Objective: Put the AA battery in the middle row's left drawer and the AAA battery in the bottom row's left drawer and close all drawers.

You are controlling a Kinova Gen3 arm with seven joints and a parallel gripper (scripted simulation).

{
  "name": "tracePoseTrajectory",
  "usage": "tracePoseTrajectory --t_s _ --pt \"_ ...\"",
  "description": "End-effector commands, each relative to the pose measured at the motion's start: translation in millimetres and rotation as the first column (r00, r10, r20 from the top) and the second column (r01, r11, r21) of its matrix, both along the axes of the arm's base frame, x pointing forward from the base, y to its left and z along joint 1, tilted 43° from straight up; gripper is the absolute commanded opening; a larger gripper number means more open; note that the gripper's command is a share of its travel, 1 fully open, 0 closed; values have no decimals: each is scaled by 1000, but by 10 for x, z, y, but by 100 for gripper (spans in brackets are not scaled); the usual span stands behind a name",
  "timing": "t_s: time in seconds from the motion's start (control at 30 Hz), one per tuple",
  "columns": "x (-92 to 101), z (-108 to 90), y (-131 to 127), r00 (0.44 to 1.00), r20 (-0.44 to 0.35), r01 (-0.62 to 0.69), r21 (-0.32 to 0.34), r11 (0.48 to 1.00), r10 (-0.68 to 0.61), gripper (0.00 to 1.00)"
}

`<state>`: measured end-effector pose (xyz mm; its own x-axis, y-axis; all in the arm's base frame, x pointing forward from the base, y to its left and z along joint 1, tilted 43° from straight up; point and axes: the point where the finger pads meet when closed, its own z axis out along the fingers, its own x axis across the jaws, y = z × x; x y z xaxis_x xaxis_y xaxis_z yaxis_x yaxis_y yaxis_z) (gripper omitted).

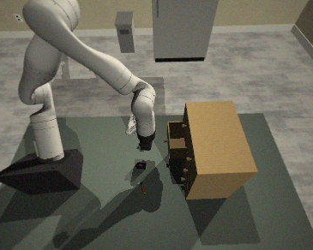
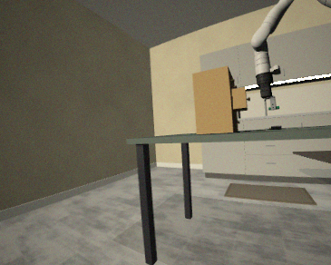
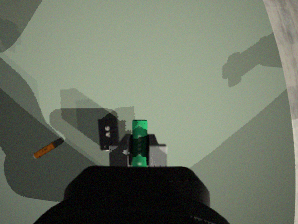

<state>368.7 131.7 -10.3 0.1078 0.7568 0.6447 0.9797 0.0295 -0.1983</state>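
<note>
My gripper [image 1: 141, 149] [image 2: 270, 108] [image 3: 139, 144] is shut on a green battery [image 1: 138, 147] [image 2: 277, 108] [image 3: 140, 127], held above the table, out from the chest's front. A slim orange battery with a dark end [image 1: 142, 187] [image 3: 48, 149] lies on the table. The wooden chest [image 1: 221, 137] [image 2: 212, 102] stands upright at the right in the top view, its fronts facing the arm. One drawer [image 1: 177, 143] [image 2: 239, 98] at mid-height on its left side is pulled partly out. Its inside floor is hard to see. The lower fronts are mostly hidden in shadow.
A small black block with light dots [image 1: 141, 165] [image 2: 276, 127] [image 3: 106, 131] lies on the table [image 1: 114, 145] near the orange battery, almost below the gripper. Knobs stick out from the chest's front. The arm's dark base stands at the left in the top view.
</note>
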Motion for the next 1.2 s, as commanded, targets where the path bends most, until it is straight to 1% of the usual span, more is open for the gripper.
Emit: tracePoseTrajectory --t_s 0.0,0.07,0.13,0.27,0.4,0.87,1.0,1.17 --pt "66 -57 -41 999 35 -26 19 999 26 31" --pt "102 -82 -68 996 69 -59 24 998 57 31" --pt "102 -82 -68 996 69 -59 24 998 57 31" --pt "153 -118 -107 988 117 -104 28 994 100 31" --pt "179 -135 -125 983 140 -125 29 992 120 31" --pt "189 -119 -148 982 145 -130 29 991 125 31" --pt "199 -69 -193 982 145 -130 29 991 125 31" --pt "221 45 -296 982 145 -130 29 991 125 31"
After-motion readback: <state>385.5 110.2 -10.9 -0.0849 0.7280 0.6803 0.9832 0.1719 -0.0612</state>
